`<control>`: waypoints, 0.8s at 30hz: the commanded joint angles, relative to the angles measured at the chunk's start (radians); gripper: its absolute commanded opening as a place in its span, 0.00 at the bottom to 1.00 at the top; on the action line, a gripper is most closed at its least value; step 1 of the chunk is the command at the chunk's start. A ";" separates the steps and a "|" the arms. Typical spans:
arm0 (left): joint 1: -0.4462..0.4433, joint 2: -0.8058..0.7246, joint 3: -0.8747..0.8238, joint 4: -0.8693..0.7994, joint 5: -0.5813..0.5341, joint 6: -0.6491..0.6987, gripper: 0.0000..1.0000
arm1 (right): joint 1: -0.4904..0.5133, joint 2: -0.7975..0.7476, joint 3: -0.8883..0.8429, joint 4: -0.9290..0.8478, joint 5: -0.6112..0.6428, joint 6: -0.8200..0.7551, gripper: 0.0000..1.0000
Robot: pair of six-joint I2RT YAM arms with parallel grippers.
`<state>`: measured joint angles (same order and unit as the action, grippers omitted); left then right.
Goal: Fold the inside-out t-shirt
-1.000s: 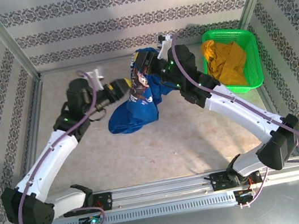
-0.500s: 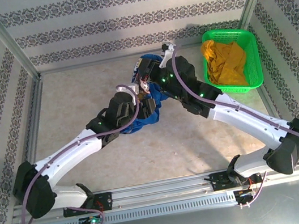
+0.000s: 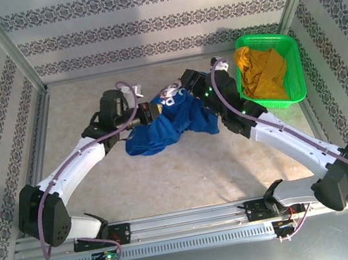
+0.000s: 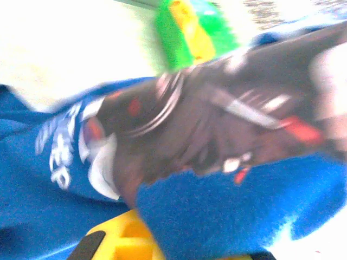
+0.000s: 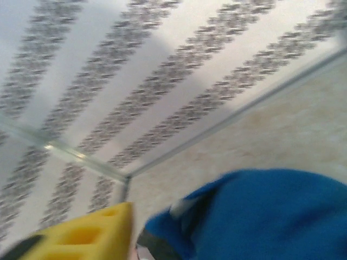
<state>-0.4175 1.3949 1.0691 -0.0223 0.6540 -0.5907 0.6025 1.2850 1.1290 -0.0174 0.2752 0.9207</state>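
1. The left gripper [image 3: 149, 111] is clenched at the left edge of the t-shirt [image 3: 167, 126]. In the left wrist view blue cloth is bunched over its yellow finger [image 4: 116, 238], so it looks to have a pinch of fabric.
2. The right gripper [image 3: 180, 94] sits at the top of the same cloth. Its wrist view is blurred, with one yellow finger [image 5: 87, 233] beside blue cloth, so I cannot tell whether it grips or has let go.
3. The t-shirt hangs crumpled between the two arms over the table [image 3: 168, 177], mid-back, left of the green basket [image 3: 297, 69] that holds a yellow garment [image 3: 261, 72]. Its dark brown print [image 4: 59, 157] faces the left wrist camera.
4. Handling: the cloth looks light, limp and non-slippery. It will sag and drag rather than hold a shape.
5. Best holds are probably the hem corners or shoulder seams, one per gripper, to stretch it flat before any fold.
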 commanded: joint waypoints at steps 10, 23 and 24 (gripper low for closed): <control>0.006 0.063 0.218 0.599 0.594 -0.620 0.00 | -0.099 -0.349 -0.207 -0.253 -0.291 -0.179 0.78; 0.008 0.144 0.259 0.678 0.623 -0.696 0.00 | 0.128 -0.428 -0.369 -0.218 -0.240 -0.282 0.83; 0.008 0.148 0.261 0.686 0.627 -0.703 0.00 | 0.126 -0.394 -0.363 -0.203 -0.234 -0.289 0.83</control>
<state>-0.4103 1.5433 1.3117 0.5388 1.2533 -1.2434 0.7242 0.8459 0.7734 -0.2703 0.0174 0.6666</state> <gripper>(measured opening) 0.054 0.832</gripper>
